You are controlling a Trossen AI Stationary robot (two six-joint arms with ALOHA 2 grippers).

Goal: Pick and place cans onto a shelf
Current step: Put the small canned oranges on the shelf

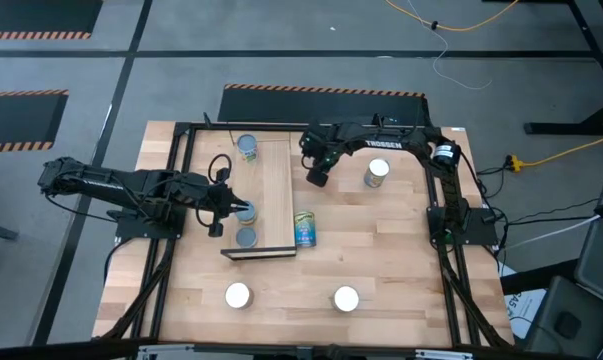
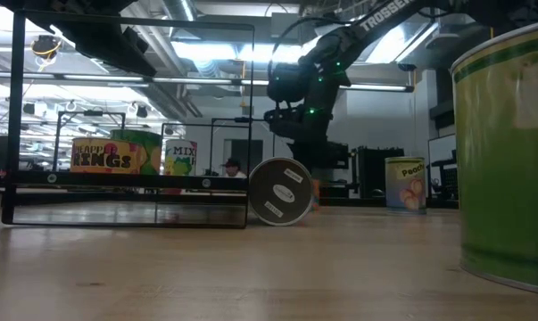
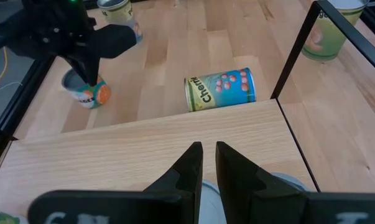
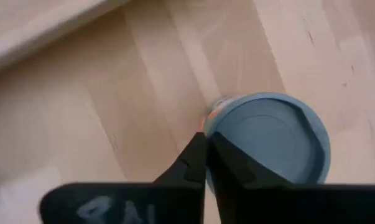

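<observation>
The right gripper [image 1: 318,176], fingers pinched together and holding nothing, hangs over an upright can [image 4: 268,140] on the table just off the shelf's [image 1: 277,180] right edge; it looks rigid, slick-walled, best clasped across its sides, while the left gripper [image 1: 224,211], also clenched, hovers at the shelf's left edge.

The light-wood shelf [image 1: 277,195] lies near the frame's centre, with three upright cans [image 1: 246,146] along its left edge. One blue-and-yellow can [image 1: 305,229] lies tipped just right of it; three white-topped cans stand apart.
</observation>
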